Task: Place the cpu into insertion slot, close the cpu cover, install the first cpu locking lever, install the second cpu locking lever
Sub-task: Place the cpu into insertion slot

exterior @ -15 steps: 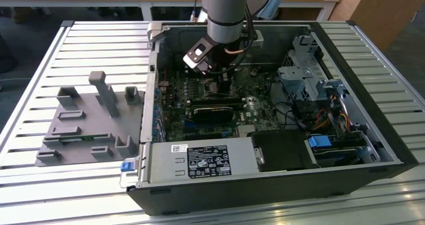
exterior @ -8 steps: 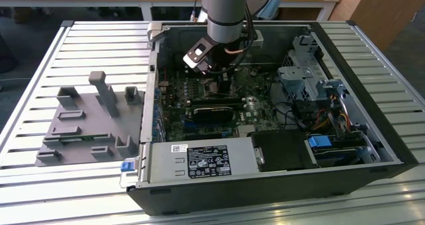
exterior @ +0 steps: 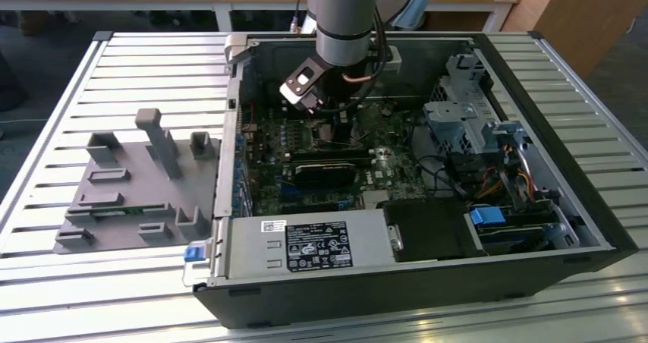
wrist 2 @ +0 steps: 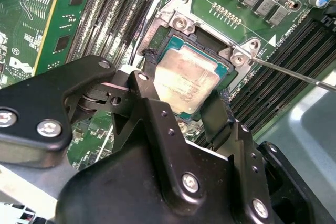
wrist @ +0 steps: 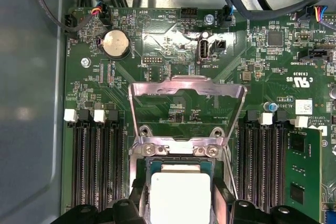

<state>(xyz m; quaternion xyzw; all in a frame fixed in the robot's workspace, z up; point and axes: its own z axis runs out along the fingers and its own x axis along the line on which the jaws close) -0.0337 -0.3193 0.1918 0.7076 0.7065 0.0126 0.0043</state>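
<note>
My gripper (wrist 2: pixel 181 92) is down inside the open computer case (exterior: pixel 597 229), over the motherboard. Its two black fingers (wrist 2: pixel 149 72) stand open on either side of the cpu (wrist 2: pixel 186 77), a small square chip with a dull metal top. The cpu (wrist: pixel 180 195) sits level in, or just above, the insertion slot (wrist: pixel 181 165); I cannot tell which. The cpu cover (wrist: pixel 187 84), a thin silvery frame, is swung open past the slot's hinge. A thin metal locking lever (wrist 2: pixel 294 73) sticks out unlatched beside the slot. In the exterior view the gripper (exterior: pixel 339 130) hangs below the arm's wrist.
Black memory slots (wrist: pixel 100 166) flank the socket on both sides, and a green memory stick (wrist: pixel 304 177) stands beyond one set. A labelled power supply box (exterior: pixel 303 244) lies at the case's front. A grey parts fixture (exterior: pixel 132 184) stands on the slatted table at the exterior view's left.
</note>
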